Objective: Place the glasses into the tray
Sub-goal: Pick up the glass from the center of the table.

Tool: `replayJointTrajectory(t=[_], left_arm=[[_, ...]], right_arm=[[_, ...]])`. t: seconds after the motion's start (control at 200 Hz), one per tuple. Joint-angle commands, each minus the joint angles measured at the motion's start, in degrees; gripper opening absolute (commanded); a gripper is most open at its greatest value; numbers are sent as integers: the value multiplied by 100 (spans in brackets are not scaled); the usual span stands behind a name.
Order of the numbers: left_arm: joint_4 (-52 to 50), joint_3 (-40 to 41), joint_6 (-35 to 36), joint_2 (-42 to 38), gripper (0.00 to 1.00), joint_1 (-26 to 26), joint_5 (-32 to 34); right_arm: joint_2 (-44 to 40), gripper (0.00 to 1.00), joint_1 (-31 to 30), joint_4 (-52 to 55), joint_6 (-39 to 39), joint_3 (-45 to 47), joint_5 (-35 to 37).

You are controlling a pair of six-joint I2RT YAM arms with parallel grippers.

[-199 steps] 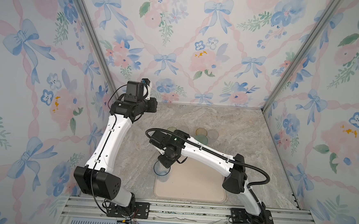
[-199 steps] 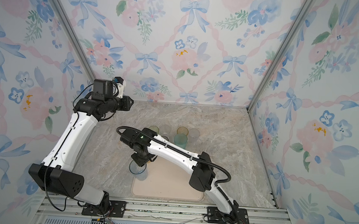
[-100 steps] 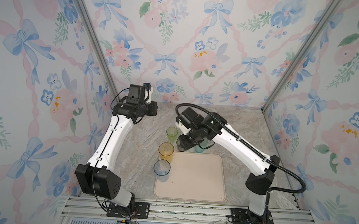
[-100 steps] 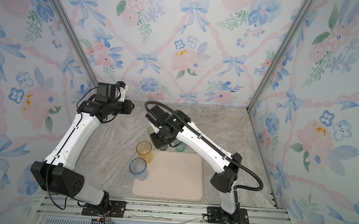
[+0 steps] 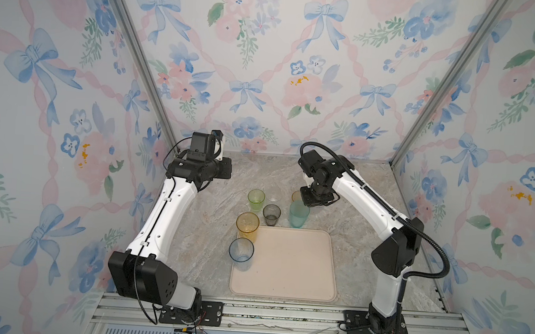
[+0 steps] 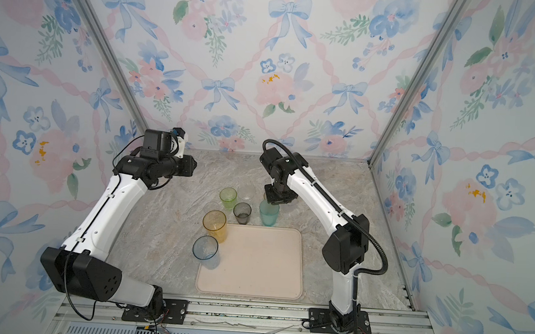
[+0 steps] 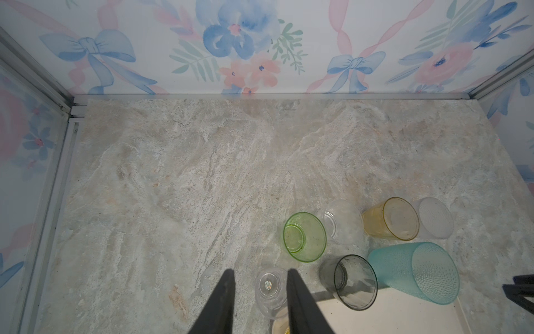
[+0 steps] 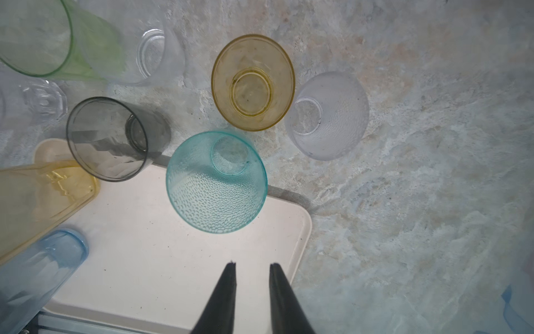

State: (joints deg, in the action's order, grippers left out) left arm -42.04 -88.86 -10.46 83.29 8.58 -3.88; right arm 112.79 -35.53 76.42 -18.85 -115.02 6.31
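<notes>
The beige tray (image 5: 288, 271) lies at the front middle. A pale blue tumbler (image 5: 241, 250) stands at its left edge and a tall amber one (image 5: 247, 225) at its far left corner. Behind the tray on the stone stand teal (image 8: 216, 182), smoky grey (image 8: 107, 138), lime green (image 5: 255, 199), short amber (image 8: 252, 82), frosted white (image 8: 329, 115) and two clear glasses (image 7: 344, 221). My right gripper (image 8: 252, 264) hangs open and empty above the tray's far right corner, near the teal tumbler. High at the back left, my left gripper (image 7: 259, 271) is open and empty.
Flowered walls with metal corner posts (image 5: 133, 51) close the cell on three sides. Bare stone table (image 5: 360, 243) lies right of the tray and behind the glasses. A metal rail (image 5: 266, 314) carries both arm bases along the front edge.
My right arm has swung from the tray's left edge, where the pale blue tumbler stands, to the far right over the cluster of glasses. Its jaws have narrowed. The left arm has barely moved.
</notes>
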Motion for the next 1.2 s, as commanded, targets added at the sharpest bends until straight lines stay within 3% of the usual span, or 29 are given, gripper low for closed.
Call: replayJointTrajectory(t=[0.0,0.86,1.196], left_arm=[[-29,57,72,-107,34,-31,93],[-24,-224,96,247,33,-40,116],[-24,-297,175,346,33,-104,80]], right_arm=[[209,26,130,28,117,84,-46],[585,26,415,-599,114,566,-559],[854,22,450,-677,53,489,-631]])
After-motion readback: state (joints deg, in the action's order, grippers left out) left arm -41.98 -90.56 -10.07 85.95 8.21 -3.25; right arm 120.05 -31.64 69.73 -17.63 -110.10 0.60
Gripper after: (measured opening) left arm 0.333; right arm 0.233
